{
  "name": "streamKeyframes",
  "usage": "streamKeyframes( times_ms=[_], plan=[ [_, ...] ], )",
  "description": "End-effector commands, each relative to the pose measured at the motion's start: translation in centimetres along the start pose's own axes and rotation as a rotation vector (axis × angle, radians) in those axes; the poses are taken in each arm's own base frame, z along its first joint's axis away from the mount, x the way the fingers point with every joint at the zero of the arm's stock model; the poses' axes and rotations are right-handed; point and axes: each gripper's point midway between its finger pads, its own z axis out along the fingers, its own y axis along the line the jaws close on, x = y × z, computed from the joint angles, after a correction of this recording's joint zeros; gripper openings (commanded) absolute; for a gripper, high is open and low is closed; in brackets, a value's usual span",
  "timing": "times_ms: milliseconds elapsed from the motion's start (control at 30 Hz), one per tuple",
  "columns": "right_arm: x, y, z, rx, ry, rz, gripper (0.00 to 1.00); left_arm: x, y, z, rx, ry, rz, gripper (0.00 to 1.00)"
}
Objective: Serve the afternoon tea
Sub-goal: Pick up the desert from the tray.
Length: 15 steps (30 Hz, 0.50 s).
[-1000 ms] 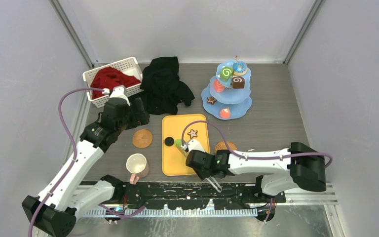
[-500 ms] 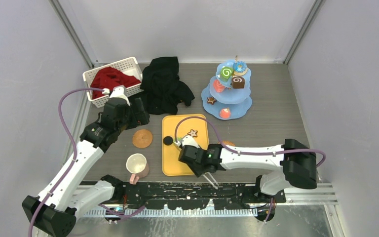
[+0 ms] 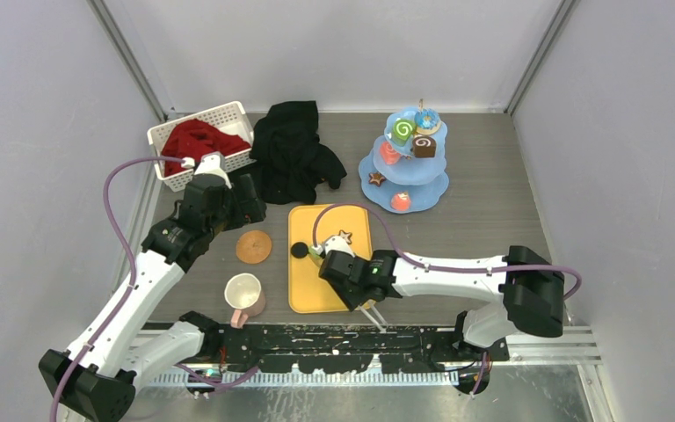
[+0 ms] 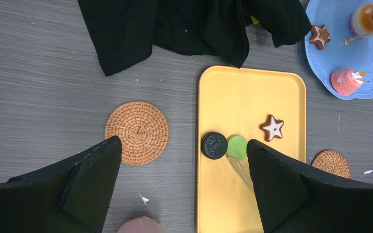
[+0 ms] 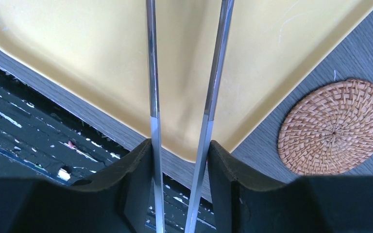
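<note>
A pale-blue tiered stand [image 3: 431,189] at the back right carries swirl rolls, a blue donut and other sweets. On the yellow tray [image 3: 303,286] lie a black cookie [image 4: 214,145], a green round sweet [image 4: 236,146] and a star cookie [image 4: 272,127]. My right gripper [image 3: 352,274] hovers over the tray, holding metal tongs [image 5: 151,73]. The tongs' clear tip [image 4: 240,170] reaches the green sweet. High over the table's left side, my left gripper [image 4: 183,145] is open and holds nothing. A cream mug with a pink handle [image 3: 244,294] stands near the front left.
A woven coaster [image 3: 253,247] lies left of the tray, another [image 5: 335,127] right of it. A black cloth [image 3: 294,149] is heaped behind the tray. A white basket with red cloth [image 3: 198,141] sits at the back left.
My right arm has shifted slightly over the tray, keeping the tongs' tip near the green sweet and covering the right coaster in the top view. The left arm has stayed still.
</note>
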Motion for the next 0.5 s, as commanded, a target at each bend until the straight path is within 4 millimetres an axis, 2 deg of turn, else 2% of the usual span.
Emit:
streamKeyframes(
  times_ms=[0,200,467],
  plan=[
    [-3.21,0.72,-0.96,-0.040,-0.088,0.020,0.49,-2.19,-0.60,-0.75,0.026,-0.077,-0.005,0.99],
    [-3.89,0.71,-0.86,-0.046,-0.098,0.017,0.50,-2.13,-0.58,-0.76,0.025,-0.076,-0.006,0.99],
    [-4.01,-0.06,-1.44,-0.022,-0.109,0.023,0.34,-2.15,-0.65,-0.69,0.026,-0.073,-0.005,0.99]
  ],
)
